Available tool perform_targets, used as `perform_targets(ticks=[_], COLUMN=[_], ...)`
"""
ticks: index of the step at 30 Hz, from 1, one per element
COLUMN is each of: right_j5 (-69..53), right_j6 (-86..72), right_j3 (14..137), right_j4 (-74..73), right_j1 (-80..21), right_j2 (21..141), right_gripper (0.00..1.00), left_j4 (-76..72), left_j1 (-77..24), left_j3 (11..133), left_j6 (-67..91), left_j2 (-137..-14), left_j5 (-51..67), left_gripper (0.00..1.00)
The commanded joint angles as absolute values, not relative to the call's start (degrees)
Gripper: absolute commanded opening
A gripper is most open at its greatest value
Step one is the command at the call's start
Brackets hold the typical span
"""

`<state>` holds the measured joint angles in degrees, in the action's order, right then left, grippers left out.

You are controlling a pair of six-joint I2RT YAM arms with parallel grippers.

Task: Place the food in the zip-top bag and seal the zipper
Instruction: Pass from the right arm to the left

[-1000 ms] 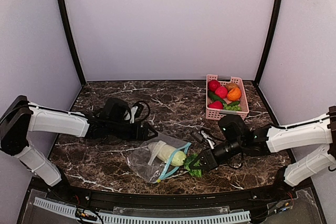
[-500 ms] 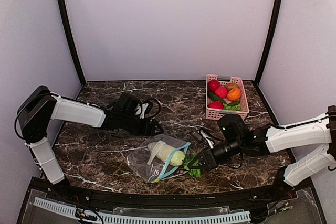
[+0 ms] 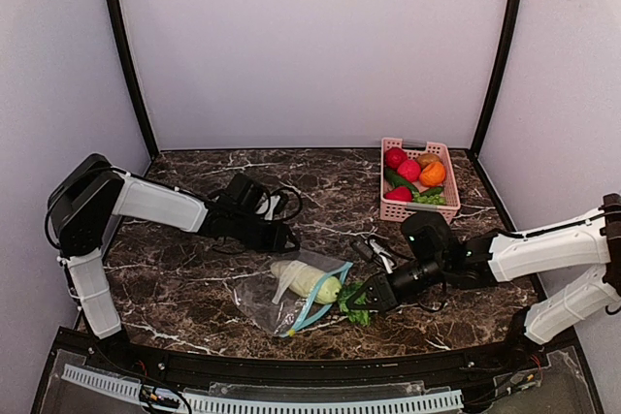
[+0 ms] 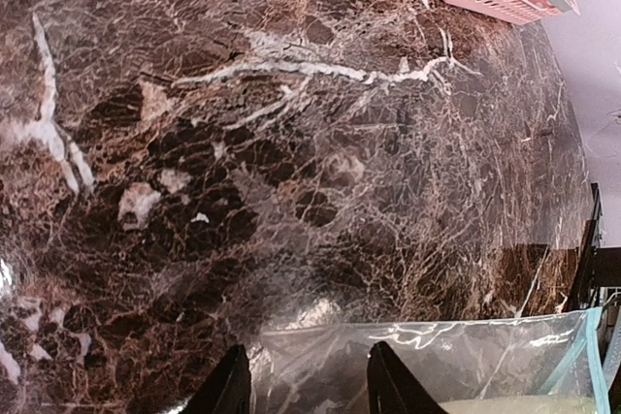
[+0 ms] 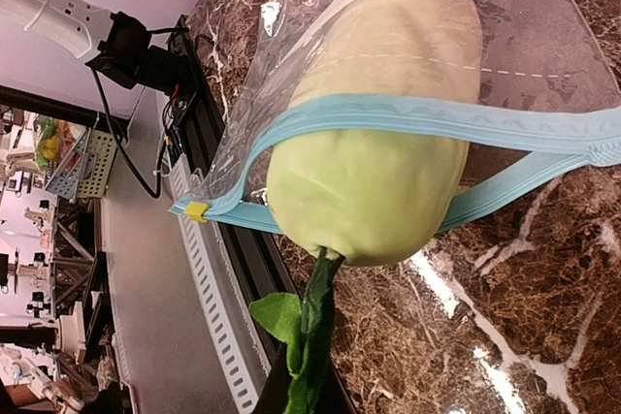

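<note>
The zip-top bag (image 3: 258, 303) lies flat on the counter (image 3: 184, 283) toward 6 o'clock, just ahead of the gap between the two arm bases. Its mouth faces 3 o'clock. The pale gourd (image 5: 378, 143) is mostly inside, but its rounded end pokes out through the mouth. The teal zipper (image 5: 437, 115) is parted around it, one strip over the top and the other beneath.

The right gripper (image 3: 366, 301) sits low at the bag's 3 o'clock. It looks clamped on the gourd's own green leaves (image 5: 309, 336), though the wrist view shows only a sliver of its fingers at the frame's bottom edge. The leaf's stem grows from the gourd's exposed end, so the leaf is outside the bag, right at the mouth.

The left gripper (image 4: 306, 361) is near the bag's closed end, at about its 11 o'clock. Its fingers are spread apart with nothing between them but the clear plastic edge below. Whether they touch the plastic is hard to say.

A pink basket (image 3: 419, 181) stands well apart at 2 o'clock on the counter, holding red, orange and green pieces too small to name.
</note>
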<state>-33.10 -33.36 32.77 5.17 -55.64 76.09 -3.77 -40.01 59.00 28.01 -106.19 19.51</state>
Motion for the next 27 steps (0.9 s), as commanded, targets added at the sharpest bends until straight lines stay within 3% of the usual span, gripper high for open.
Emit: perform_targets(ticks=[1,5,7,19,27], right_j5=[-29.47,-26.77,-25.60,-14.81,-15.41], right_j6=[-34.89,-36.41,-37.15,-39.34,-38.84], right_j3=[34.20,34.52,34.90,40.37,45.18], right_j4=[7.38,7.38,7.53,6.60,6.41], right_j1=[-55.98,-55.80,-55.77,-55.86,-56.43], right_j2=[77.14,77.83,78.32,83.05,89.01], right_gripper=[0.00,0.00,0.00,0.00,0.00], left_j4=[-1.32,-1.32,-1.93,-10.74,-14.46], left_j1=[-39.68,-39.73,-39.73,-40.52,-40.93], left_j3=[60.13,59.84,59.50,54.72,52.01], left_j6=[26.95,27.17,27.61,29.20,30.97], left_j2=[-106.72,-106.78,-106.79,-104.73,-103.38], left_j5=[19.90,20.22,21.08,26.38,26.56], left_gripper=[0.34,0.10,0.02,0.01,0.01])
